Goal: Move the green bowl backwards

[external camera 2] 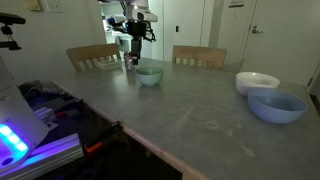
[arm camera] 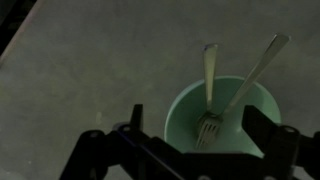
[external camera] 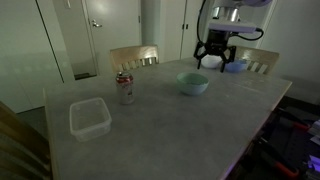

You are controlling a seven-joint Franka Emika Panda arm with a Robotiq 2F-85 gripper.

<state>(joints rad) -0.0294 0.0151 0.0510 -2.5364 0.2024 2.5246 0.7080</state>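
My arm reaches down over the table, its gripper [external camera: 213, 62] hovering above the round, pale mint-green bowl [external camera: 193, 83]. The claw's fingers are spread wide, holding nothing.

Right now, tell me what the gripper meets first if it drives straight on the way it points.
Probably the two utensils standing in the green bowl: in the wrist view their handles rise toward the open gripper, with the bowl behind them. Depth is unclear, so the rim could come first.
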